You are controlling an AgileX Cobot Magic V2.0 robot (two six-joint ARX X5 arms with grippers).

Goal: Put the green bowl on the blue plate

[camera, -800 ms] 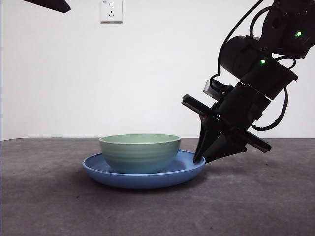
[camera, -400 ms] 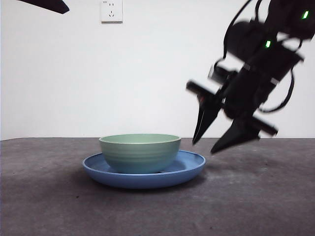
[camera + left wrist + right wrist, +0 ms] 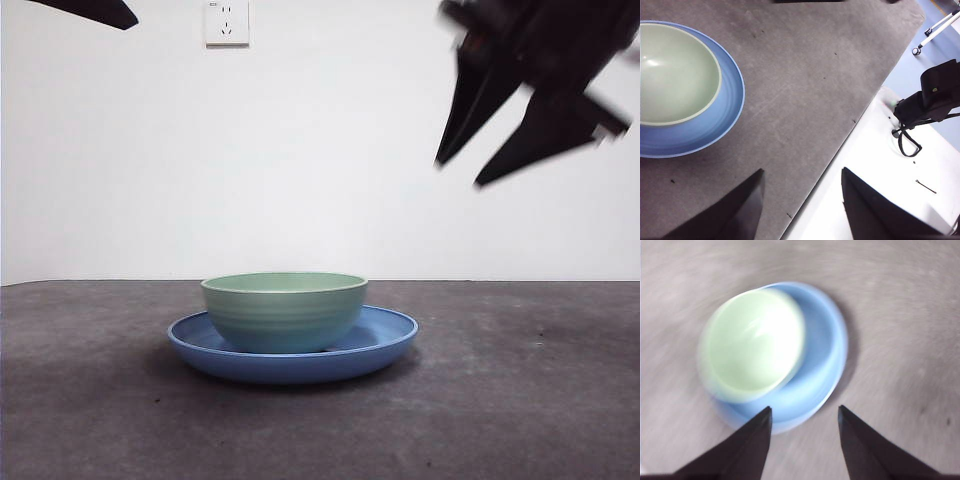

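Note:
The green bowl (image 3: 285,310) stands upright inside the blue plate (image 3: 385,335) in the front view, on the grey table. My right gripper (image 3: 458,173) is open and empty, high above and to the right of the plate, blurred by motion. Its wrist view looks down on the bowl (image 3: 754,342) in the plate (image 3: 825,355), with its jaws (image 3: 804,412) apart. My left gripper (image 3: 801,181) is open and empty, away from the dishes; its wrist view shows the bowl (image 3: 672,75) and plate (image 3: 727,107). It shows as a black tip (image 3: 95,10) at the top left.
A white wall socket (image 3: 226,22) is on the back wall. The grey mat's edge (image 3: 850,130) meets a white table surface in the left wrist view, where the other arm's black base (image 3: 932,97) and a tripod leg (image 3: 935,27) also show.
My right gripper has risen from beside the plate's right rim up to the top right, moving away open and empty. The bowl and plate have not moved.

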